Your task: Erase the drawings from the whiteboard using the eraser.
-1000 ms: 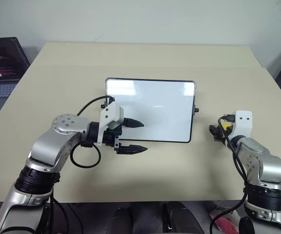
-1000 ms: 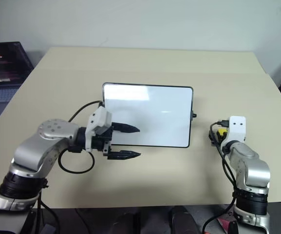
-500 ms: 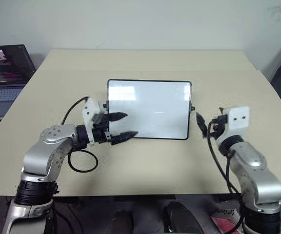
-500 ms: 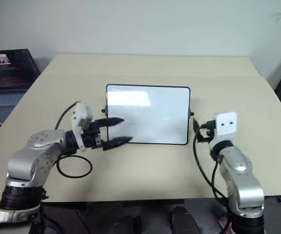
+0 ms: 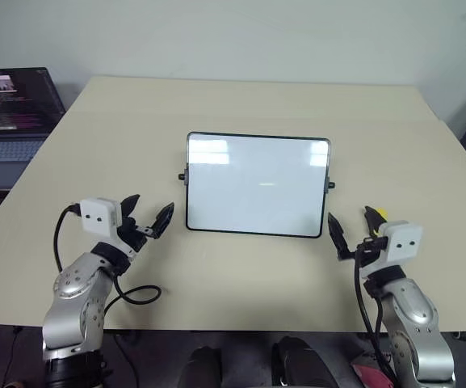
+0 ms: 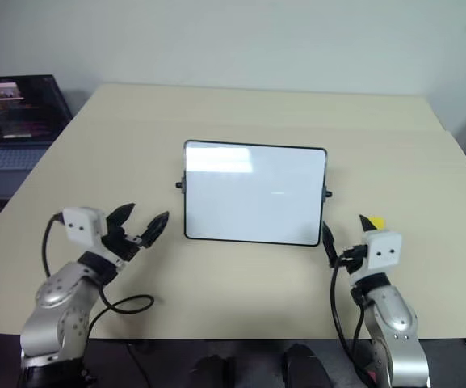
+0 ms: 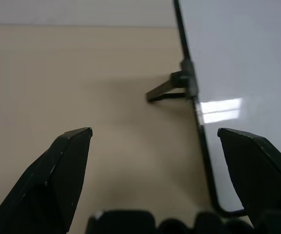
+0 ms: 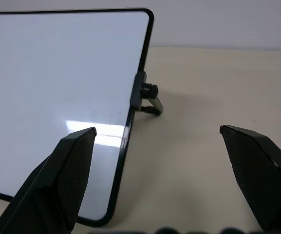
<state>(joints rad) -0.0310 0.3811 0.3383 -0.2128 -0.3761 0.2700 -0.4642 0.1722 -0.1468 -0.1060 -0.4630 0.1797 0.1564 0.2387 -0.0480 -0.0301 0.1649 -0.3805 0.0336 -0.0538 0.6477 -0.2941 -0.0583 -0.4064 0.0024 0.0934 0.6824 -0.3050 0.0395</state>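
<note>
Both grippers stand spread wide and hold nothing. The left gripper (image 5: pixel 145 220) hovers off the whiteboard's (image 5: pixel 257 184) left edge, the right gripper (image 5: pixel 354 229) off its right lower corner, neither touching it. The whiteboard lies mid-table (image 5: pixel 241 105), its face looking blank. The eraser (image 5: pixel 379 214) peeks yellow just behind the right gripper. The wrist views show the board's side knobs (image 8: pixel 149 90) and folding legs close up. A laptop (image 5: pixel 10 113) sits left of the table.

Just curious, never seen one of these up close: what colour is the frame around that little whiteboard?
Black: a thin frame around the whiteboard, clearest in the right wrist view.
</note>
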